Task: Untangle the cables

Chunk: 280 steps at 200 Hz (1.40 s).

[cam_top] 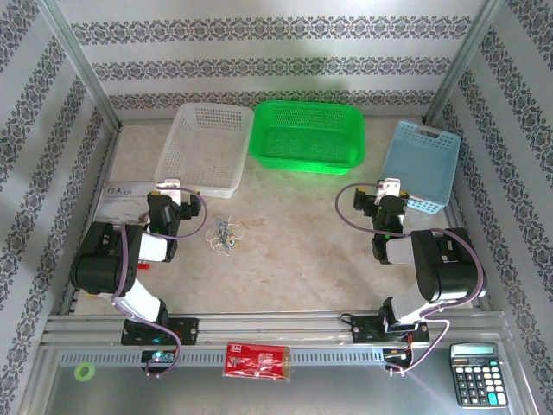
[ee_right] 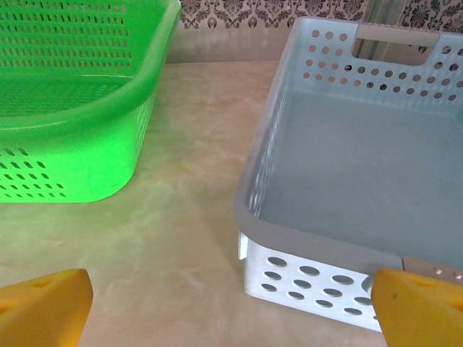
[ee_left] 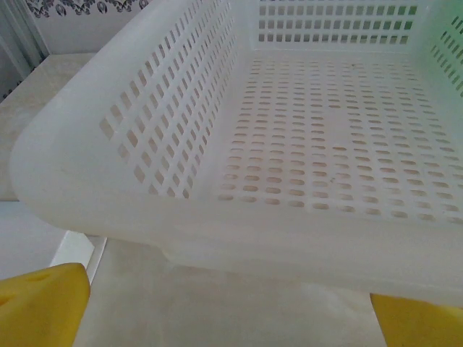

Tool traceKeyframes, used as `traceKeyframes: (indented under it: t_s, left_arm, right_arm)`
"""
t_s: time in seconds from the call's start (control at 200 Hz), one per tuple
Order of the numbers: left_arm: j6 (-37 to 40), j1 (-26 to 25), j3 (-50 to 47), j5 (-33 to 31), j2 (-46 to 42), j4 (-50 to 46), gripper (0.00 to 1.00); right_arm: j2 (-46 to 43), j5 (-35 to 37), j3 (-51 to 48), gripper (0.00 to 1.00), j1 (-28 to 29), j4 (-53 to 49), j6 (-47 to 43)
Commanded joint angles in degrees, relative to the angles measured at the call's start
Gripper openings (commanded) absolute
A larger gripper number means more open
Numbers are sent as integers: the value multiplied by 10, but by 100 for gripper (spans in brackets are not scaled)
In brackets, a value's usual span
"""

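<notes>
Mostly unreadable: dark characters on white sheet (cam_top: 121, 197) at left edge; print on red packet (cam_top: 257, 360) too small. Calculator (cam_top: 473, 373) at near-right corner. Table (cam_top: 294, 251) beige, marble-look; walls (cam_top: 259, 52) papered in patterned stripes. Cables (cam_top: 225, 235) tangled on table, just before white basket (cam_top: 203, 147). Left gripper (ee_left: 230, 318) fingers wide apart, facing white basket; right gripper (ee_right: 231, 307) likewise wide, at blue basket (cam_top: 423, 164).

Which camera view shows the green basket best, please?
The top external view: the green basket is whole there, every rim and its floor visible. The right wrist view shows one corner and side wall, cut off by the frame. The left wrist view gives a green tinge behind the white basket's wall.
</notes>
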Motion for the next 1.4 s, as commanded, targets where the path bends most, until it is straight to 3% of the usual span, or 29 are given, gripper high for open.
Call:
traceKeyframes:
  t_s: [0.0, 1.234, 1.394]
  left_arm:
    - [-6, 4, 2, 3, -8, -3, 100]
    - [-9, 5, 2, 2, -7, -4, 100]
    - [-19, 5, -25, -28, -34, 26, 100]
  right_arm:
    - [-2, -11, 5, 98, 1, 5, -1]
    - [-3, -22, 5, 98, -5, 5, 4]
    - [-65, -49, 1, 98, -6, -29, -6]
